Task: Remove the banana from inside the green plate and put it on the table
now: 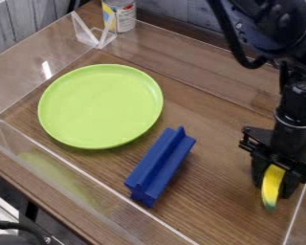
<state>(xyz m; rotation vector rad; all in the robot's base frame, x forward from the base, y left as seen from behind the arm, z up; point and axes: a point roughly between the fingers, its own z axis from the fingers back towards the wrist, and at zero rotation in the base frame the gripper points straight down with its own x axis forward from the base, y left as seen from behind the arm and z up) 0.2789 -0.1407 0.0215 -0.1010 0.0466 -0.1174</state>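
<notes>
Wood-grain bench [213,81] carries the green plate [100,104], holding nothing; near the right edge my pincer [274,184] is clamped tight on the banana [272,188].

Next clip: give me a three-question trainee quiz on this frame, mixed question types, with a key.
1. True or false: the banana lies in the plate.
2. Which thing lies nearest the blue block? A) the plate B) the bottle at the back C) the banana
3. Fill in: the gripper is shut on the ____.

Key: 1 false, the plate holds nothing and the banana is at the gripper on the right, over the table. 2 A. 3 banana.
</notes>
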